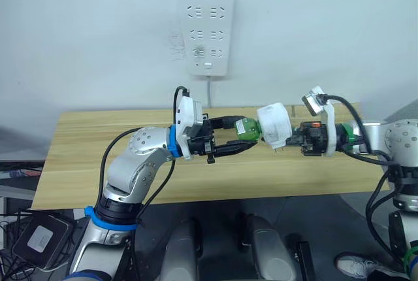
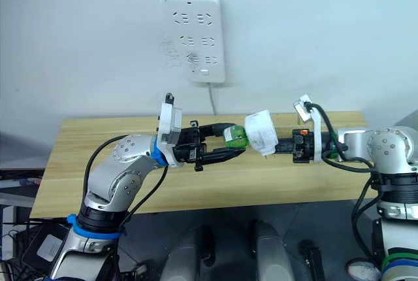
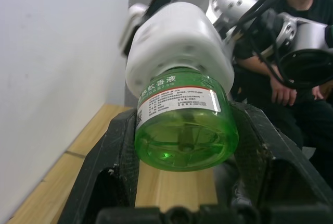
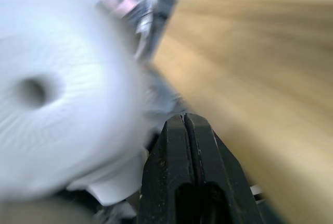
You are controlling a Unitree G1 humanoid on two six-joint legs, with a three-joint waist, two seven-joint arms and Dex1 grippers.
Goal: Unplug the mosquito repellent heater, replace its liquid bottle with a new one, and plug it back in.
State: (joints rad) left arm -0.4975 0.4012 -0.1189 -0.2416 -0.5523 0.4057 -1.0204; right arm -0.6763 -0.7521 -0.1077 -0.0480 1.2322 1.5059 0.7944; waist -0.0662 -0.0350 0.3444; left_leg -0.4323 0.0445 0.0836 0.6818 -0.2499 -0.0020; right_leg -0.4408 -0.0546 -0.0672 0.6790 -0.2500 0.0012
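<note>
In the left eye view, the mosquito repellent heater [image 1: 274, 125] is held in the air above the wooden table [image 1: 85, 150], roughly midway between the two arms, with a green liquid bottle [image 1: 247, 129] projecting from its left side. The left gripper [image 1: 243, 138] reaches in from the left, its two black fingers lying one on the far side and one on the near side of the bottle. The right gripper [image 1: 295, 137] comes from the right and reaches in beneath the heater. A white power strip [image 1: 205, 27] hangs on the wall beyond the table, its sockets bare. In the left wrist view, the bottle's green base [image 3: 183, 140] faces the camera, seated in the white heater [image 3: 179, 41], and the fingers [image 3: 112, 156] flank it on both sides, pressed against its wall. A seated person [image 3: 291, 78] is behind. In the right wrist view, the right gripper's fingers [image 4: 174, 151] are pressed together, with the heater's vented face [image 4: 57, 109] just beside them.
</note>
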